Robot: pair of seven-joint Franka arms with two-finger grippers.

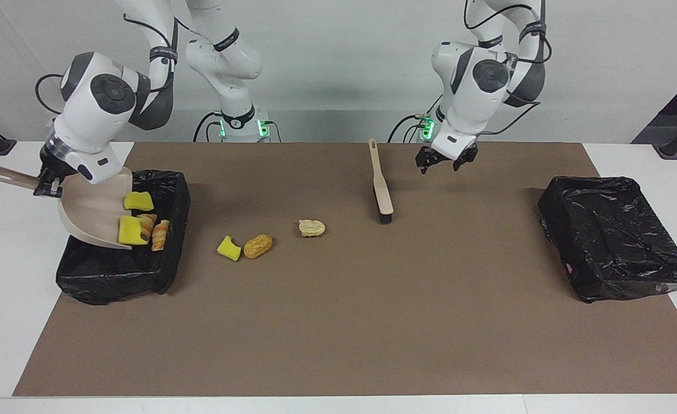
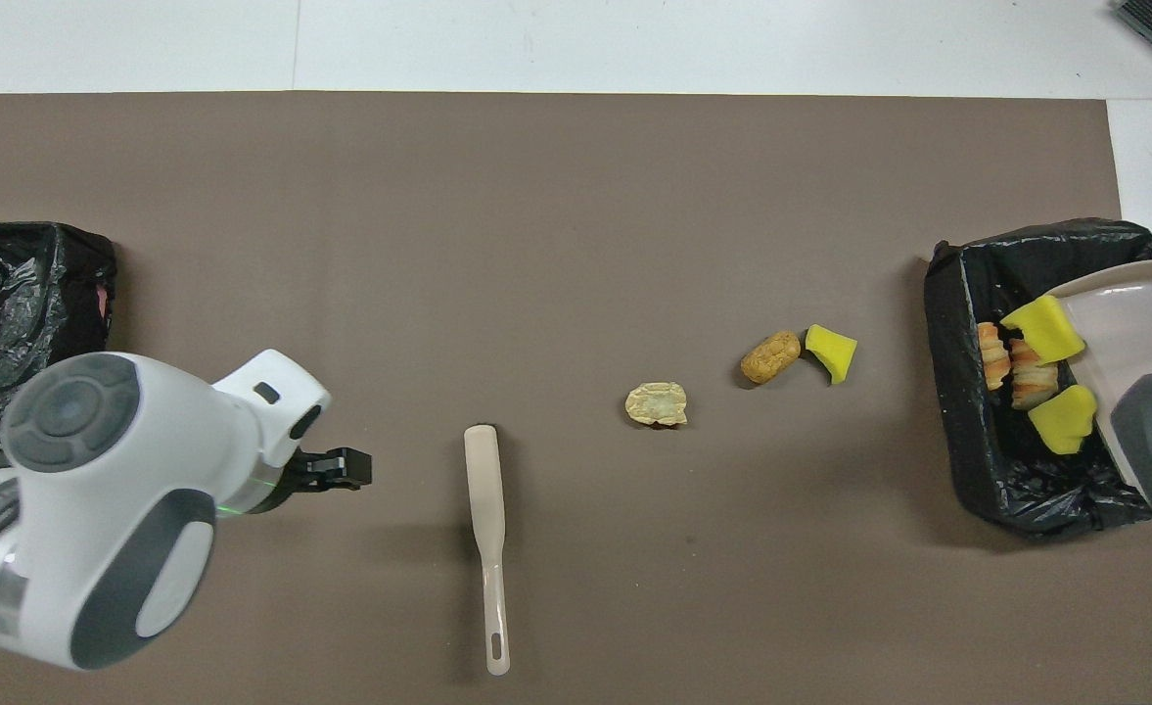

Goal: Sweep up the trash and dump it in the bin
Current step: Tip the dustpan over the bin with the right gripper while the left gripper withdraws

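Your right end effector (image 1: 48, 185) pinches the dustpan (image 1: 94, 213) handle, tipping trash (image 1: 134, 231) into the bin (image 1: 165, 270) beneath. Your left end effector (image 1: 446, 161), fingers spread, hangs beside the brush (image 1: 381, 187); three scraps (image 1: 257, 245) lie on the counter.

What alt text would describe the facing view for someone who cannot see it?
The right gripper tips a dustpan of trash into a black bin; the open left gripper hangs beside a brush lying on the mat.
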